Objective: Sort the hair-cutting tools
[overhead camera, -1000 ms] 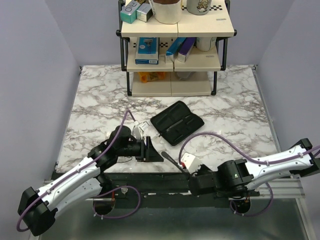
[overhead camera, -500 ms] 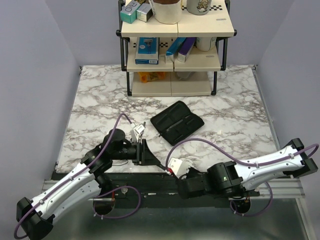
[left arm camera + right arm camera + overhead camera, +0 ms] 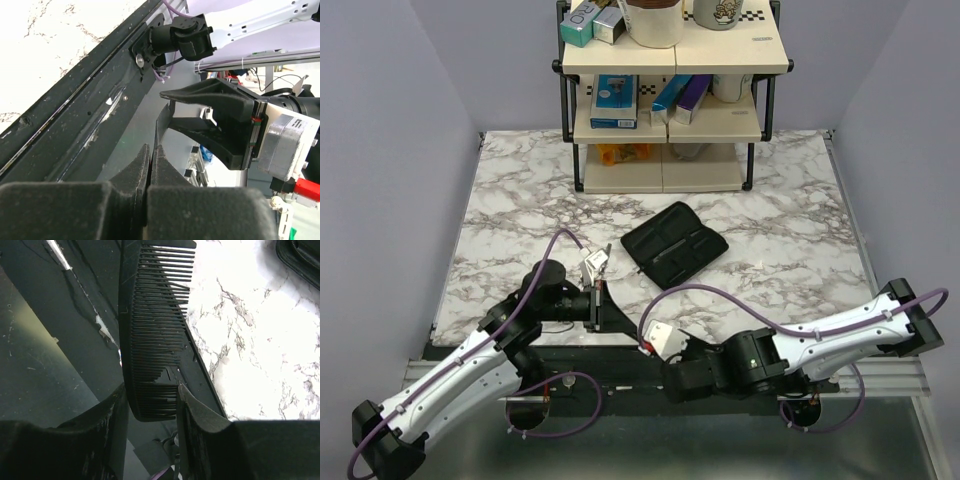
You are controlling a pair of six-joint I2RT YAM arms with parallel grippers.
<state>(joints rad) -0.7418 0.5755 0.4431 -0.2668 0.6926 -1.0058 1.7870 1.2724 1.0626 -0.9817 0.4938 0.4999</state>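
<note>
A wide black toothed comb (image 3: 155,330), one of the hair-cutting tools, hangs over the black rail at the table's near edge. My right gripper (image 3: 151,390) is shut across its width, one finger on the spine and one on the teeth. My left gripper (image 3: 151,147) is shut on the comb's other end, which shows edge-on as a thin dark strip running to the right gripper's fingers (image 3: 220,100). In the top view the left gripper (image 3: 608,310) and right gripper (image 3: 648,345) face each other closely.
A flat black pouch (image 3: 674,244) lies open mid-table, with slim dark items inside that are too small to name. A three-tier shelf (image 3: 670,128) at the back holds a blue box (image 3: 614,100), a purple box (image 3: 692,97) and cups. Purple cables loop over both arms.
The right arm carried the comb left along the near edge. The left gripper drew back toward the edge and closed on the comb's free end.
</note>
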